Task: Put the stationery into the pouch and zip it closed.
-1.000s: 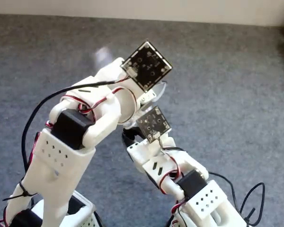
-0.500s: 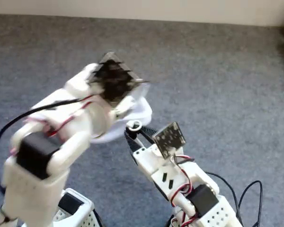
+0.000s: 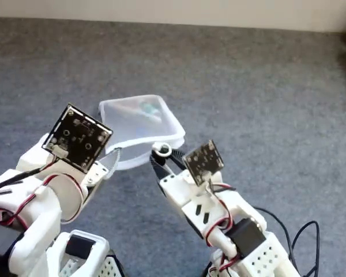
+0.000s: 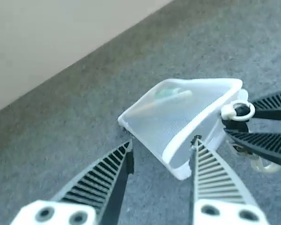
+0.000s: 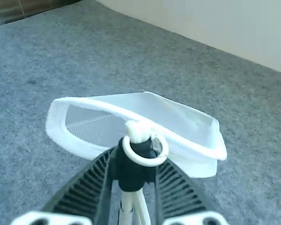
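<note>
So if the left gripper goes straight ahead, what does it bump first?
Most likely the pouch: its near edge sits just ahead of the left gripper, between the open fingers. The right gripper holds its zip pull. Depth is hard to judge.

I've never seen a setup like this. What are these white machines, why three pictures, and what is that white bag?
These are two white plastic robot arms, a left arm and a right arm, each ending in a black two-fingered gripper. One picture looks down from a fixed camera. The other two come from cameras on each arm's wrist. On the grey carpet sits a white mesh zip pouch, mouth open, with greenish stationery showing through the mesh. The right gripper is shut on the black zip pull with its white ring. The left gripper is open at the pouch's near edge, gripping nothing.
</note>
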